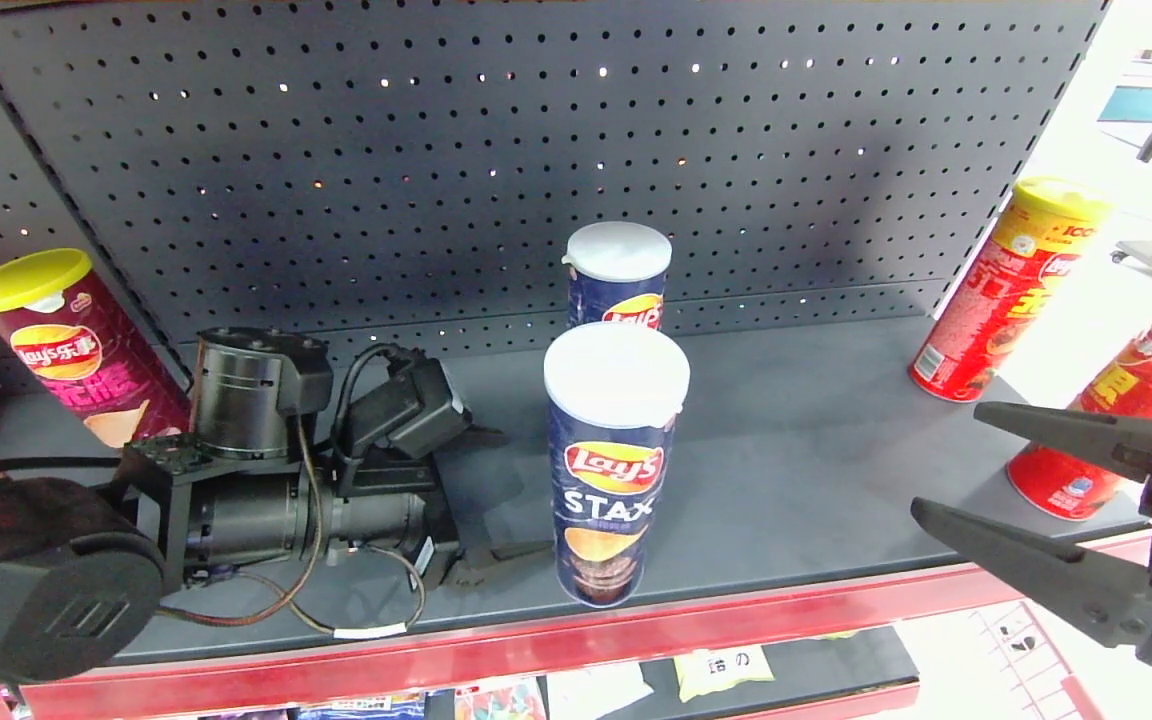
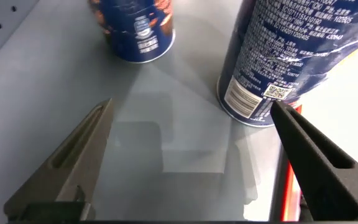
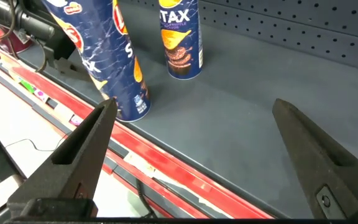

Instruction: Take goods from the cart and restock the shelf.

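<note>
The nearer dark blue chip can (image 1: 611, 470) with white lid stands upright at the front edge of the grey metal shelf (image 1: 796, 470), just right of the left gripper (image 1: 511, 492), which is spread wide and empty; the right gripper (image 1: 945, 459), also spread, is farther away

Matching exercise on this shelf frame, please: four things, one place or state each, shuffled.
1 front blue chip can
2 magenta chip can
3 rear red chip can
4 left hand

A yellow lid, robot's far right
B open, empty
C white lid, mid-shelf
D yellow lid, robot's far left

Pairs: 1-C, 2-D, 3-A, 4-B
</note>
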Motion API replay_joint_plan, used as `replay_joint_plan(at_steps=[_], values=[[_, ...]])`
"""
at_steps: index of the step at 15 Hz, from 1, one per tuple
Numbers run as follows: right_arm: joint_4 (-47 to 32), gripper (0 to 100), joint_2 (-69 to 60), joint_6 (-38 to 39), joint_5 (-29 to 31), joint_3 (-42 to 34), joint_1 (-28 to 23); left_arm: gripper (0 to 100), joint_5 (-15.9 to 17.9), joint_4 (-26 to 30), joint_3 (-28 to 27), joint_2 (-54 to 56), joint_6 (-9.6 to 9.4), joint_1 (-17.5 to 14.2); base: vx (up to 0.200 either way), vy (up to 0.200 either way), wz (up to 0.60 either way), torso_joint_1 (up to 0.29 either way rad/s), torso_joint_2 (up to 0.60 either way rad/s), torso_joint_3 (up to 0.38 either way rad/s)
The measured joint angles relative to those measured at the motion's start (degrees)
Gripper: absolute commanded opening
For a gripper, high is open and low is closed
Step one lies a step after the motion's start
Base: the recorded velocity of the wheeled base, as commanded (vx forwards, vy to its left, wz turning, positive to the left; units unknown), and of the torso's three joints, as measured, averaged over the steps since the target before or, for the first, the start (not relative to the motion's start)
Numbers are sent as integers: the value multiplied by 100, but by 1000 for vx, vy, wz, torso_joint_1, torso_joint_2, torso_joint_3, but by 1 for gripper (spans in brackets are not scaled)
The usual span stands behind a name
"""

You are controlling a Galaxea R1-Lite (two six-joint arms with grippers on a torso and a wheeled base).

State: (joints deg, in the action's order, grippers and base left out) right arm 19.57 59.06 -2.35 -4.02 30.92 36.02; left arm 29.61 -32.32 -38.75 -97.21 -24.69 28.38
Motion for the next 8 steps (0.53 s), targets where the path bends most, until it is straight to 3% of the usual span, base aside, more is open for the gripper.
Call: replay_joint_plan(at_steps=[8], values=[[2,100,0,-5,26,4,-2,100,0,-11,-24,-52,0,45,0,0,0,0,0,0]])
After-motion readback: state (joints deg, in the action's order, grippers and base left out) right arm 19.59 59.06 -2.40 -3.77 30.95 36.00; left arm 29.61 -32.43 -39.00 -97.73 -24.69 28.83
